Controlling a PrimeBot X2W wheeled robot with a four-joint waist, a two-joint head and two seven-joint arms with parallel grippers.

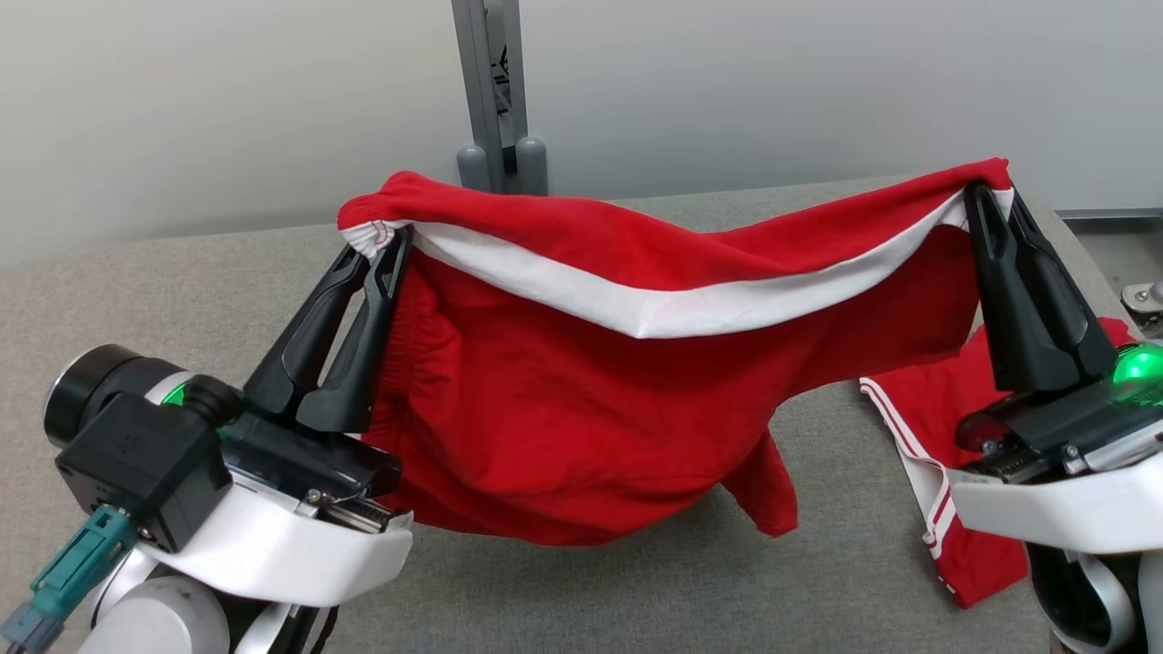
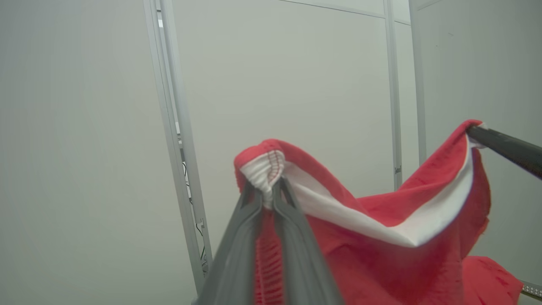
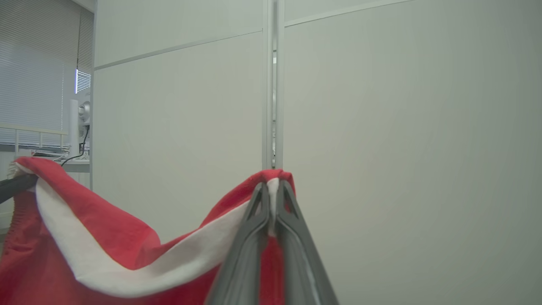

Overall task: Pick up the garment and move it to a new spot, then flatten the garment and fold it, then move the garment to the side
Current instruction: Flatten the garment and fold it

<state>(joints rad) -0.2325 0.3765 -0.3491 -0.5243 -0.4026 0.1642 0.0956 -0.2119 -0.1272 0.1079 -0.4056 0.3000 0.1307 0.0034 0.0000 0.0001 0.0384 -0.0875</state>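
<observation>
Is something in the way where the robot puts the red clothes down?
Under the held garment the table shows nothing. But a second red garment lies on the table below the right gripper and would block that side.

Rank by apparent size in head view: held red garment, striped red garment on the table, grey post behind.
1. held red garment, largest by far.
2. striped red garment, though the right arm hides part.
3. grey post, smallest as seen; it stands farther back, so true size is unsure.
</observation>
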